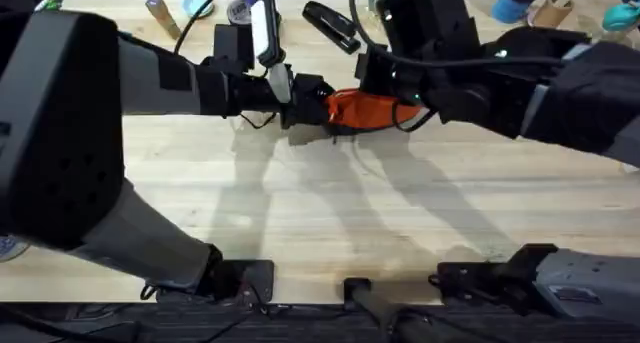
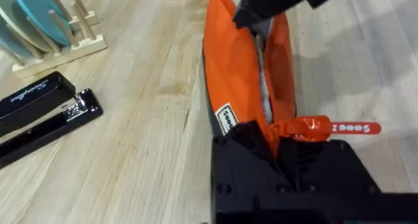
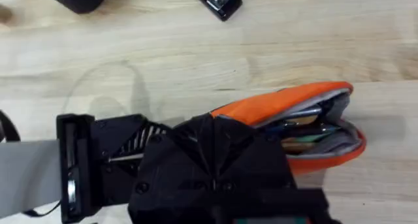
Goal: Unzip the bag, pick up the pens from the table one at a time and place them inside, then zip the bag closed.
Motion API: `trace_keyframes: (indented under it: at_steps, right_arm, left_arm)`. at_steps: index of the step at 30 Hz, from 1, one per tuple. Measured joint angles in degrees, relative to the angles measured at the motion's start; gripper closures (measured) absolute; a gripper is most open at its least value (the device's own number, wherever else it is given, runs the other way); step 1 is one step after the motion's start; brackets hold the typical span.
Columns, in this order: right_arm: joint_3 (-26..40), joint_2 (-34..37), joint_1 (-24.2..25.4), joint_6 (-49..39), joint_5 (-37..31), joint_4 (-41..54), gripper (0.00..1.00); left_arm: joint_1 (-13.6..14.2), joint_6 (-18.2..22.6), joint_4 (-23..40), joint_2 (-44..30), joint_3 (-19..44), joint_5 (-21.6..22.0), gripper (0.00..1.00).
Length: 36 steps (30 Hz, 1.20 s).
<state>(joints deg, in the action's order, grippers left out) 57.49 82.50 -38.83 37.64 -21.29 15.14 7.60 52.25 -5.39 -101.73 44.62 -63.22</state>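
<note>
A: Where's the bag (image 1: pixel 362 110)?

B: On the worktop (image 1: pixel 320 213), toward the far side and near the middle, lying between the two arms. It's orange, and its long axis runs roughly left to right.

A: Is it zipped?

B: No. The right wrist view shows the mouth gaping at one end, with a pale lining and a few thin things inside. They could be the pens (image 3: pixel 302 127), but I can't make out which is which.

A: What's the left gripper (image 1: pixel 312 103) doing?

B: It's at the bag's left end. In the left wrist view its black fingers (image 2: pixel 245 142) are pinched onto the orange fabric there, right beside the orange zipper pull (image 2: pixel 326 127), which sticks out sideways past the bag.

A: And the right gripper (image 1: pixel 385 83)?

B: It sits over the bag from the right. Its fingers are together in the right wrist view. In the left wrist view a dark part of it hovers above the bag's far end.

A: Anything else about?

B: A black stapler (image 1: pixel 330 26) beyond the bag, well apart from it, and a wooden rack (image 2: pixel 62 44) with blue plates farther off.
</note>
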Motion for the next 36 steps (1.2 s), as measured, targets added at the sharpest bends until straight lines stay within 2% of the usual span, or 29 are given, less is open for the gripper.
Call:
trace_keyframes:
  at_steps: [7, 8, 14, 15, 21, 26, 30, 31, 36]
  right_arm:
    - [0.0, 0.0, 0.28, 0.01, 0.14, 0.0, 0.969]
    - [0.0, 0.0, 0.28, -0.01, 0.14, -0.02, 0.935]
    - [0.0, -1.38, 0.28, -0.06, 0.19, 0.11, 0.102]
    - [0.0, -1.84, 0.28, -0.34, 0.19, 0.13, 0.031]
    - [0.0, -4.28, 0.26, -0.38, 0.17, 0.21, 0.006]
    - [0.0, -4.55, 0.01, -0.38, 0.19, 0.79, 0.006]
    - [0.0, -4.55, 0.0, -0.38, 0.19, 1.74, 0.006]
    - [0.0, -4.55, 0.0, -0.38, 0.19, 1.75, 0.006]
    - [0.0, -4.55, 0.0, -0.38, 0.19, 1.75, 0.006]
  left_arm:
    - [0.0, 0.0, 0.0, 0.0, 0.0, 0.02, 0.956]
    - [0.0, 0.0, 0.0, 0.0, 0.0, 0.02, 0.956]
    - [0.04, 0.0, 0.0, 0.0, 0.0, 0.04, 0.956]
    - [0.04, 0.0, 0.0, 0.0, 0.0, 0.04, 0.956]
    - [0.04, 0.05, -0.02, 0.0, 0.0, 0.05, 0.936]
    - [0.74, 0.07, -0.02, 0.0, 0.0, 1.57, 0.584]
    - [1.16, -0.03, -0.01, 0.0, 0.0, 2.18, 0.101]
    - [1.16, -0.17, 0.02, 0.0, 0.0, 2.29, 0.032]
    - [1.12, -0.2, 0.69, 0.0, 0.0, 2.93, 0.006]
